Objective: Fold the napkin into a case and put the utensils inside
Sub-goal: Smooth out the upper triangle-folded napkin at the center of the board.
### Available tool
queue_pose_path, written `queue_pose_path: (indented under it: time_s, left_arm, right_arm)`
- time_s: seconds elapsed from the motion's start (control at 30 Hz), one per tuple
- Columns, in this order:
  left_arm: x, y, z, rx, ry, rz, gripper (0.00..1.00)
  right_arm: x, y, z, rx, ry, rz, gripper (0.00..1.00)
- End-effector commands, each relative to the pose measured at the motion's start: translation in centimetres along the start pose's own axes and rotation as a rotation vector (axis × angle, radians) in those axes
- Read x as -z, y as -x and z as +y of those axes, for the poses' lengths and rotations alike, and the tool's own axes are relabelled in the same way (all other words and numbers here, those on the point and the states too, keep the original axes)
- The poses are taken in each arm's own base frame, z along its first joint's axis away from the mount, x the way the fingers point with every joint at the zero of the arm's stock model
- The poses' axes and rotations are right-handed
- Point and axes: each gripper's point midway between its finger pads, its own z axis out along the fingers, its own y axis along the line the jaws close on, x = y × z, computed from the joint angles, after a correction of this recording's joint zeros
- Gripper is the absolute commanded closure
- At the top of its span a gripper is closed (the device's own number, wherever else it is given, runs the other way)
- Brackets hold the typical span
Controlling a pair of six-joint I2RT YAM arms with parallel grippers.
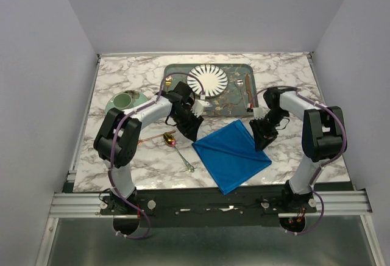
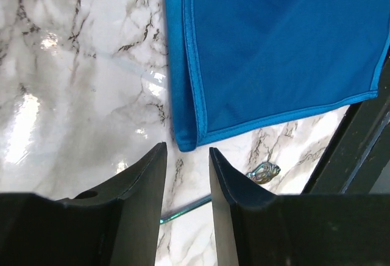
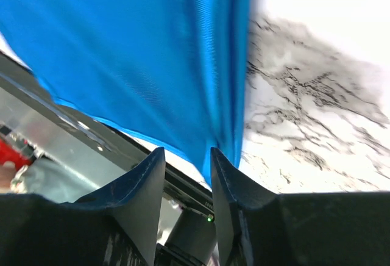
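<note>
The bright blue napkin [image 1: 232,152] lies folded in two layers on the marble table, set diagonally near the front edge. My left gripper [image 1: 189,129] is open and empty, just off the napkin's left corner [image 2: 186,139], with its fingertips [image 2: 157,156] a little short of the cloth. My right gripper [image 1: 262,138] is open over the napkin's right corner [image 3: 219,150]; the cloth [image 3: 140,46] shows beyond the fingers, not pinched. The spoon [image 1: 170,139] with its gold bowl lies left of the napkin, and its handle end [image 2: 263,172] shows in the left wrist view. The copper-pink fork [image 1: 148,138] lies left of the spoon.
A grey-green patterned tray [image 1: 177,71] at the back holds a striped white plate [image 1: 207,80] and other cutlery [image 1: 249,89]. A green cup on a saucer [image 1: 125,100] stands at the back left. The table's front rail [image 1: 207,186] runs just below the napkin.
</note>
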Motion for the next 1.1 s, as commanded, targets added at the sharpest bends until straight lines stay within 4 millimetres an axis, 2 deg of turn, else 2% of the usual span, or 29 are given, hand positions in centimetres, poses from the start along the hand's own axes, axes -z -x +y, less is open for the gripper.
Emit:
queue_pose_path:
  time_s: [0.0,0.07,0.17,0.27,0.33,0.47,0.6,0.67,0.8,0.87,0.97,1.07]
  left_arm:
    - [3.1,3.3,-1.2,-0.084,0.049,-0.16,0.56]
    - [3.4,4.2,-1.3,-0.082,0.063,-0.212,0.56]
    - [3.6,5.7,-3.1,-0.084,-0.017,-0.275,0.59]
    - [2.3,6.2,-4.5,0.004,-0.126,-0.27,0.66]
    - [1.1,6.2,-4.6,0.052,-0.183,-0.276,0.7]
    - [-1.5,4.6,-3.9,0.149,-0.201,-0.219,0.74]
    - [-4.0,1.3,-2.1,0.207,-0.149,-0.119,0.76]
    - [-4.4,-0.1,-1.9,0.209,-0.136,-0.074,0.78]
    - [-4.7,-1.5,-2.4,0.213,-0.148,-0.022,0.79]
    - [-5.0,-2.1,-3.6,0.175,-0.16,0.019,0.8]
    - [-4.7,-2.3,-5.6,0.128,-0.193,0.048,0.78]
    - [-3.2,-1.1,-7.0,0.052,-0.215,0.006,0.7]
  right_arm:
    - [3.1,3.2,2.1,0.078,0.041,-0.164,0.56]
    - [3.6,4.1,2.3,0.074,0.048,-0.197,0.56]
    - [3.5,4.5,3.2,0.06,0.102,-0.2,0.56]
    - [2.4,4.1,3.7,0.014,0.161,-0.166,0.57]
    - [1.0,3.1,3.2,-0.034,0.172,-0.107,0.58]
    - [-1.1,1.6,0.4,-0.067,0.059,-0.022,0.6]
    - [-1.8,1.7,-1.8,-0.067,-0.022,0.016,0.61]
    - [-1.9,2.3,-2.4,-0.062,-0.044,0.025,0.61]
    - [-1.6,3.4,-3.0,-0.046,-0.055,0.029,0.61]
    - [-1.5,3.7,-2.8,-0.014,-0.044,0.034,0.61]
    - [-0.1,4.2,-2.0,0.034,-0.02,0.014,0.59]
    - [2.3,5.9,-1.0,0.097,-0.023,-0.063,0.53]
